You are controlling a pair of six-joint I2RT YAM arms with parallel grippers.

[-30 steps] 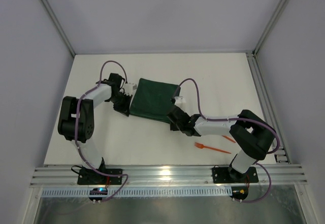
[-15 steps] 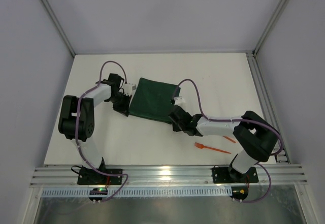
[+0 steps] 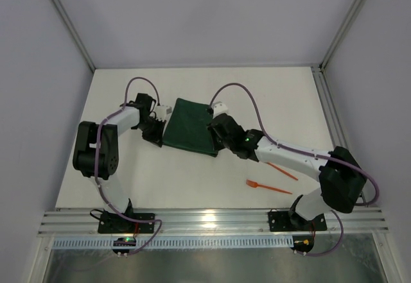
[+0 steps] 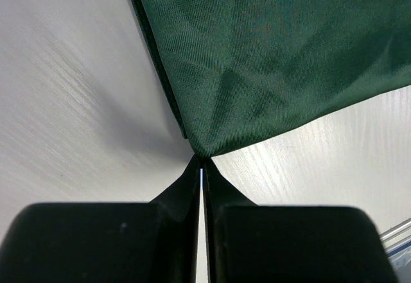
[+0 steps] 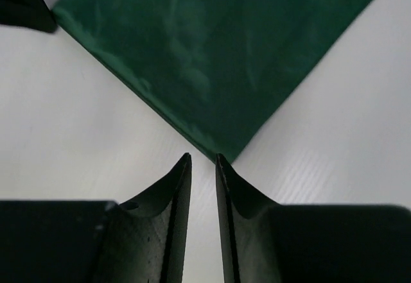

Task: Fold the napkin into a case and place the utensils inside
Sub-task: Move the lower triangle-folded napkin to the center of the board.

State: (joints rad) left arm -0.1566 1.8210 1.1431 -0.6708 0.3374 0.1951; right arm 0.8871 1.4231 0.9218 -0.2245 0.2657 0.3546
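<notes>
Two layers thick, my dark green cloth napkin [image 3: 189, 129] lies flat. Left claw [image 4: 202, 163] pinches its corner; right claw [image 5: 203, 157] released.

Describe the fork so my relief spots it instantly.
On the white table, look ahead of the right arm's base. The fork is the orange piece nearer the front edge, head pointing left; the other orange piece lies farther back, by the arm.
</notes>
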